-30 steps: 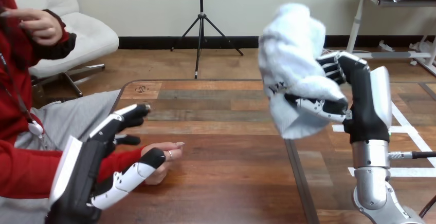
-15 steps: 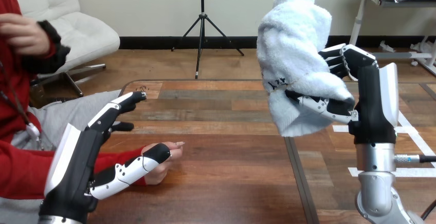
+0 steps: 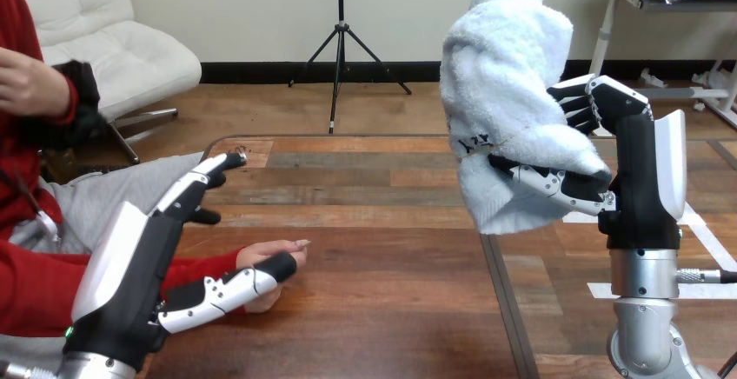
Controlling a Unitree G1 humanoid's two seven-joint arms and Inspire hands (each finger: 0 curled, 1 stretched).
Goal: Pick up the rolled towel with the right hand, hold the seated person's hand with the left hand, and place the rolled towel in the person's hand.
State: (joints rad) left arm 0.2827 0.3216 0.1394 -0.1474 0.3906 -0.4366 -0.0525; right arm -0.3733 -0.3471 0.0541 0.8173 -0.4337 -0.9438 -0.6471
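Note:
My right hand [image 3: 639,179] is raised above the table's right part, shut on the white rolled towel [image 3: 504,83]. The towel stands upright, its fluffy top above the fingers and a loose end hanging below the thumb. My left hand [image 3: 130,266] is at the lower left, open, fingers straight and pointing away over the table. Its thumb, in the air, hides the near side of the person's hand [image 3: 274,253]. That hand rests on the wooden table [image 3: 374,249] with its fingers loosely curled, on a red-sleeved forearm. The towel is far to the right of it.
The person sits at the left; the person's other hand [image 3: 26,83] is held up near the view's left edge. A dark seam [image 3: 504,301] runs down the table right of centre, and white tape marks [image 3: 700,231] lie behind my right arm.
My right hand has carried the towel slightly right and up. My left hand has leaned further forward, thumb stretched lower above the person's hand. The person's raised hand has moved left and down.

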